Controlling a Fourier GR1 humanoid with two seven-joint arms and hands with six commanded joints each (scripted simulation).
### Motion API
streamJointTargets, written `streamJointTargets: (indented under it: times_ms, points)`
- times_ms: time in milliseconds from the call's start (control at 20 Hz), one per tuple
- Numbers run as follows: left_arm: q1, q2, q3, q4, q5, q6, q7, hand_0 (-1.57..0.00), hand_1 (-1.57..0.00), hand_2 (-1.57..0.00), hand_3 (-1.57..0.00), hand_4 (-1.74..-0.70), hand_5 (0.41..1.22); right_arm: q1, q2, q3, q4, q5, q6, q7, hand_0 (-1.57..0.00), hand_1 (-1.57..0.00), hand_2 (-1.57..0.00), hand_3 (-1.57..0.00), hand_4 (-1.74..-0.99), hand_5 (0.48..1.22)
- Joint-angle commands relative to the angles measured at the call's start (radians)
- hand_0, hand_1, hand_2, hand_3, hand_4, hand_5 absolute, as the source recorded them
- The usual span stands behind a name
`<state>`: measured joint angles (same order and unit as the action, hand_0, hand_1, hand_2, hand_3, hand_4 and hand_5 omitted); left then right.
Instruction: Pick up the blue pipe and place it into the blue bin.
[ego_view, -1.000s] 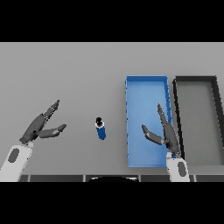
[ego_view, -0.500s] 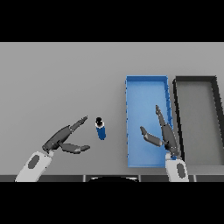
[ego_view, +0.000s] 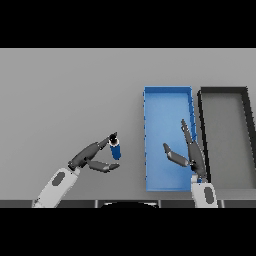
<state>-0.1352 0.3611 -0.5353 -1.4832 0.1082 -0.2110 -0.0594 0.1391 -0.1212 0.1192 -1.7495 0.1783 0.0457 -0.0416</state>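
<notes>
The blue pipe (ego_view: 115, 149), short with a dark cap, stands upright on the grey table left of the blue bin (ego_view: 150, 180). My left hand (ego_view: 91, 156) lies just left of the pipe, open, its straight fingers reaching the pipe's top and its thumb stretched below the pipe's base. It has no grip on the pipe. My right hand (ego_view: 190, 152) hovers open over the blue bin's near right part, fingers pointing away from me.
A black bin (ego_view: 203, 130) stands directly right of the blue bin, their long sides almost touching. Grey table surface (ego_view: 70, 95) stretches to the left and far side.
My left hand has swept right from the table's left side until its fingertips reach the pipe. The pipe and the right hand have stayed about where they were.
</notes>
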Motion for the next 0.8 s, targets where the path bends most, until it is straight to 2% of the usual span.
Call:
streamJointTargets:
  times_ms: [0, 150, 350, 450, 550, 600, 650, 750]
  points:
    - [-0.014, -0.015, -0.009, 0.020, -0.019, 0.006, 0.000, 0.00, 0.00, 0.00, 0.00, -1.17, 0.464, -0.003, 0.006, 0.004, 0.004, 0.001, 0.001, 0.004, 0.00, 0.00, 0.00, 0.00, -1.208, 0.608]
    - [-0.061, -0.054, -0.026, 0.088, -0.065, 0.016, -0.010, 0.00, 0.00, 0.00, 0.00, -1.13, 0.462, 0.003, 0.011, 0.003, 0.011, -0.001, -0.001, -0.017, 0.00, 0.00, 0.00, 0.00, -1.201, 0.605]
    - [-0.073, -0.113, -0.019, 0.119, -0.021, -0.001, -0.063, 0.00, 0.00, 0.00, 0.00, -1.21, 0.533, 0.012, 0.006, 0.000, -0.012, -0.019, 0.010, 0.003, 0.00, 0.00, 0.00, 0.00, -1.206, 0.606]
    - [-0.094, -0.137, -0.005, 0.133, -0.003, 0.004, -0.059, 0.00, -0.04, -0.11, -0.04, -1.27, 0.585, 0.014, 0.002, 0.000, 0.000, -0.005, 0.005, 0.000, 0.00, 0.00, 0.00, 0.00, -1.196, 0.603]
    - [-0.095, -0.155, 0.001, 0.141, 0.003, 0.019, -0.053, -0.10, -0.26, -0.36, -0.22, -1.32, 0.651, 0.015, 0.004, -0.004, -0.004, -0.016, 0.007, 0.006, 0.00, 0.00, 0.00, 0.00, -1.198, 0.605]
    - [-0.096, -0.177, 0.006, 0.152, 0.021, 0.019, -0.042, -0.29, -0.46, -0.54, -0.49, -1.34, 0.765, 0.008, 0.009, 0.000, -0.011, -0.017, 0.007, 0.012, 0.00, 0.00, 0.00, 0.00, -1.199, 0.605]
    - [-0.089, -0.193, -0.001, 0.151, 0.021, 0.027, -0.039, -0.50, -0.68, -0.73, -0.70, -1.42, 0.856, 0.007, 0.009, 0.002, -0.014, -0.013, 0.006, 0.010, 0.00, 0.00, 0.00, 0.00, -1.196, 0.604]
    - [-0.084, -0.189, -0.014, 0.148, -0.001, 0.026, -0.071, -0.89, -1.00, -1.03, -1.01, -1.53, 0.988, 0.012, 0.004, -0.006, 0.000, -0.020, 0.010, 0.008, 0.00, 0.00, 0.00, 0.00, -1.195, 0.604]
